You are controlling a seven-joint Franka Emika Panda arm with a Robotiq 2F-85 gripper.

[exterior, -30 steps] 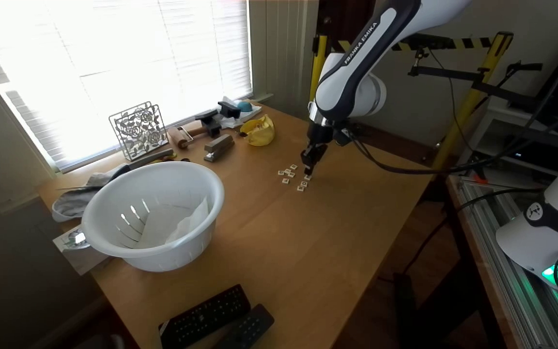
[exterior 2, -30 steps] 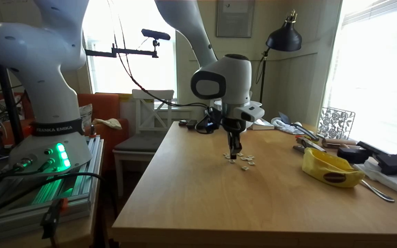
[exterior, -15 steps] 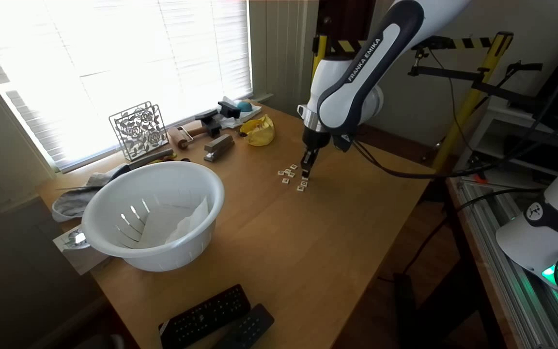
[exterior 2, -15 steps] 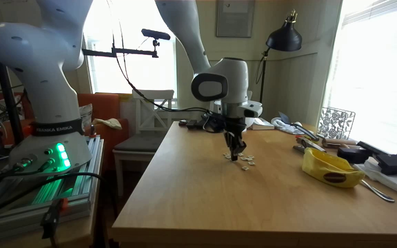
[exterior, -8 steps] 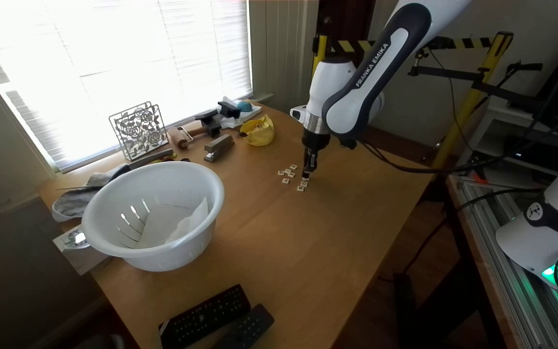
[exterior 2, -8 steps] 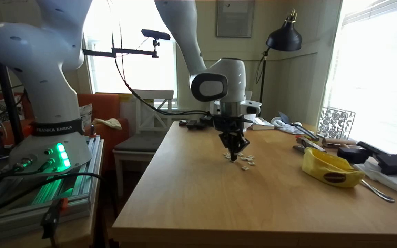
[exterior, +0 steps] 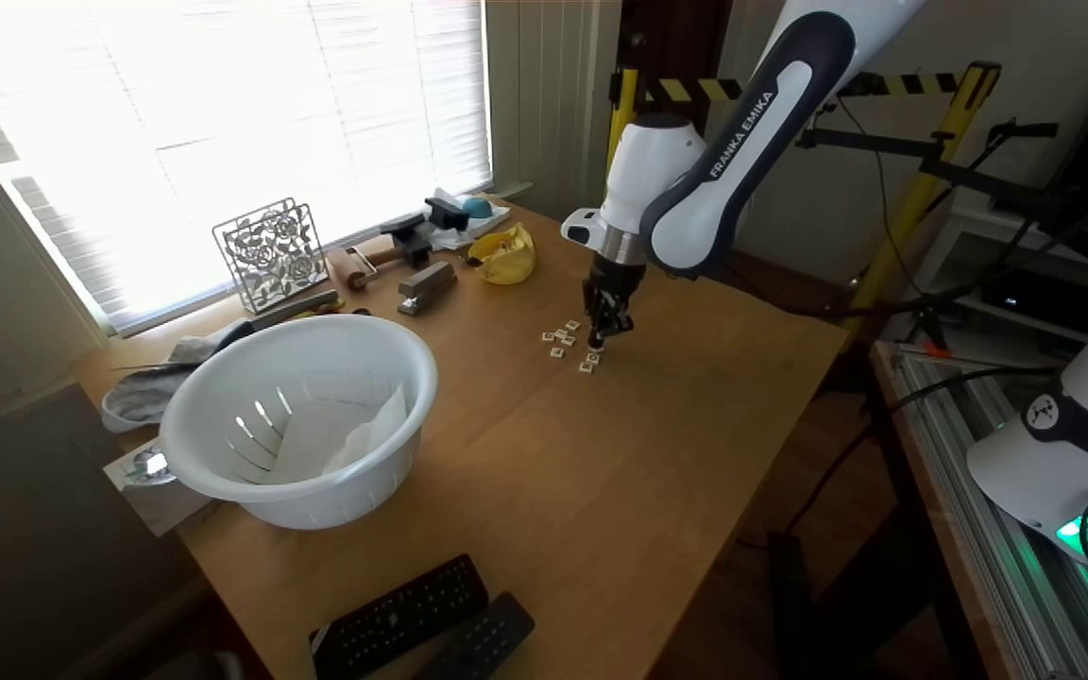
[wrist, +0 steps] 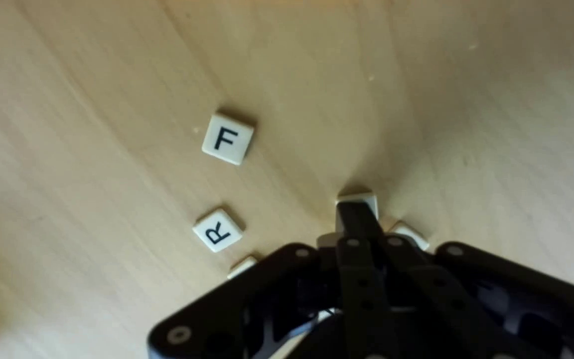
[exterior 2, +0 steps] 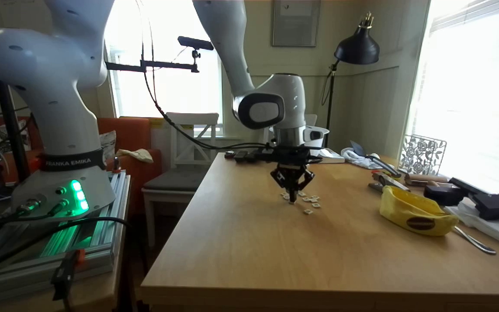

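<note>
My gripper (wrist: 358,212) is shut, pointing down at the wooden table, with nothing visible between its fingers. In the wrist view its fingertips cover most of a small pale tile (wrist: 372,204); they look in contact with its top, and any letter there is hidden. Another tile (wrist: 410,235) peeks out just right of the fingers. To the left lie a tile marked F (wrist: 227,138) and one marked R (wrist: 217,230), with a partly hidden tile (wrist: 241,267) below them. In both exterior views the gripper (exterior: 596,342) (exterior 2: 292,199) stands among several scattered tiles.
A white colander (exterior: 317,510) holding paper and two black remotes (exterior: 402,614) sit on the same table. Toward the window are a yellow banana-shaped pouch (exterior 2: 418,212), a stapler (exterior: 427,286) and a metal napkin holder (exterior: 272,253). A black lamp (exterior 2: 358,47) stands behind.
The wrist has turned about its upright axis, swinging the hand and its cable round. Its shut fingertips have stayed down at the tile; the other tiles look unmoved.
</note>
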